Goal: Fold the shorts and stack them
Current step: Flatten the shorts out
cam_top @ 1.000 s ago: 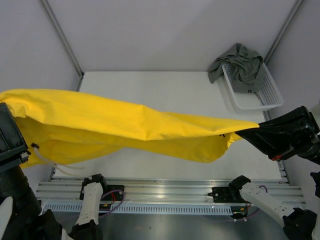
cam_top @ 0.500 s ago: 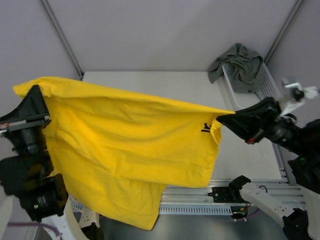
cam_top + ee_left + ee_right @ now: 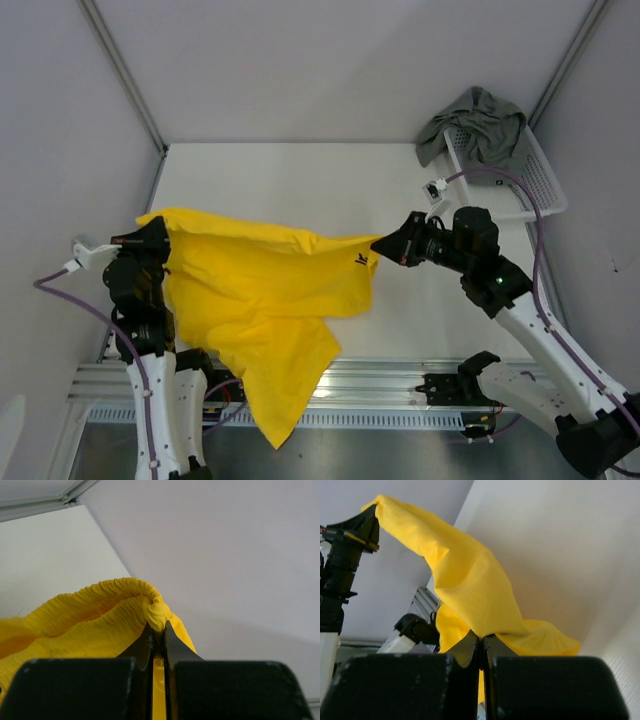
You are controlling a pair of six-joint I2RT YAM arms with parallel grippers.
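The yellow shorts hang stretched between my two grippers above the table, one leg drooping over the near rail. A small dark logo shows near the right corner. My left gripper is shut on the gathered waistband corner at the left. My right gripper is shut on the opposite corner of the cloth. The grey-green shorts lie crumpled over the white mesh basket at the back right.
The white table top is bordered by grey walls. An aluminium rail with the arm bases runs along the near edge. The basket stands at the right back corner, just beyond my right arm.
Both grippers have come down and inward from high up, bringing the yellow shorts lower over the table. The cloth, earlier stretched wide, now sags with one leg over the rail.
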